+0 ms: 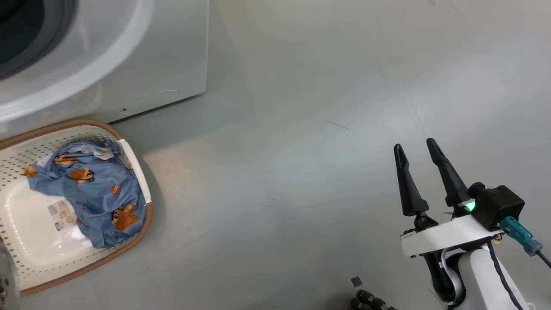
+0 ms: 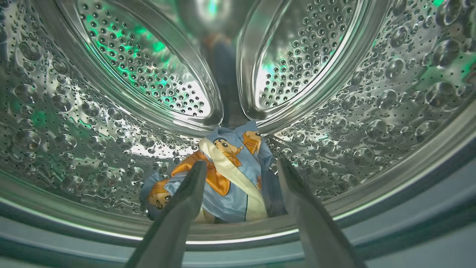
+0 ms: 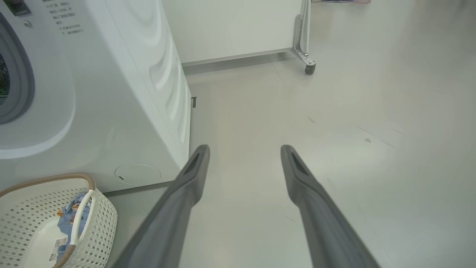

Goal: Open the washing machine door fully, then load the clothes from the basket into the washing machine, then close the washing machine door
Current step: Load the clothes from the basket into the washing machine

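Inside dimpled steel drum, left wrist view: crumpled blue clothes, left gripper spread empty. Head view: perforated basket, right gripper spread empty.

Bare floor right of washing machine; basket close at its front.

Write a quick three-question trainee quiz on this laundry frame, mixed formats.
1. True or false: the basket holds a blue garment.
2. Multiple choice: the left gripper points into A) the steel drum, B) the basket, C) a drawer.
3. Fill in: the right gripper, over the floor, has its jaws ____.
Key: 1 true; 2 A; 3 open.
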### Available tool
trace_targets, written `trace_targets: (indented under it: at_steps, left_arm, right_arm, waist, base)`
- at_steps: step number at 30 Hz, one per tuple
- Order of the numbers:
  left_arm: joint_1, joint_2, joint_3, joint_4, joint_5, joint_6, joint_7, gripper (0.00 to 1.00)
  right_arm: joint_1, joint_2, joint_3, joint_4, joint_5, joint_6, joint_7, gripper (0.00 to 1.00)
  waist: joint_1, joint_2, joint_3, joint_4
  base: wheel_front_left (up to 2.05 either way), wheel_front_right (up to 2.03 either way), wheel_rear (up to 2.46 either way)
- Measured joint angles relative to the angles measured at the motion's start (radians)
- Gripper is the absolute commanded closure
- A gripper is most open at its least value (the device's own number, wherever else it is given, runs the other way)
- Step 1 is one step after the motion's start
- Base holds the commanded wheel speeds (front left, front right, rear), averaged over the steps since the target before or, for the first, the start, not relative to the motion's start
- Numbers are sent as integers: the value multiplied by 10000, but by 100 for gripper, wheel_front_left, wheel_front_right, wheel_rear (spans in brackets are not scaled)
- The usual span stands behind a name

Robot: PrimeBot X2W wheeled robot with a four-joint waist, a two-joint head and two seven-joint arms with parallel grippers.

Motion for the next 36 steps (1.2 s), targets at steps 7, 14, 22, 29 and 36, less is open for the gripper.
trace_targets:
  at_steps: [7, 14, 22, 29, 36]
  left_arm:
    - [333, -412, -54, 211, -169, -201, -376, 0]
    - [1220, -934, -13, 284, -453, -617, -1035, 0]
    - [2319, -1582, -81, 242, -629, -997, -1327, 0]
    - [3758, -1760, -153, 12, -754, -1290, -1413, 0]
    - [5345, -2220, -180, -807, -823, -1455, -1411, 0]
  right_arm:
    - [7, -184, -150, -2, -73, 0, 0, 0]
    - [21, -244, -362, 10, -127, -2, 0, 0]
    - [59, -391, -535, 27, -146, -2, 0, 0]
    - [204, -454, -495, 130, -230, -2, 0, 0]
    - [564, -640, -489, 157, -242, -2, 0, 0]
  waist:
    - [0, 0, -510, 590]
    - [0, 0, -1072, 1151]
    - [0, 0, -1652, 1675]
    - [0, 0, -2329, 2004]
    - [0, 0, -3085, 2194]
  base:
    - [0, 0, 0]
    - [0, 0, 0]
    - [0, 0, 0]
    - [0, 0, 0]
    - [0, 0, 0]
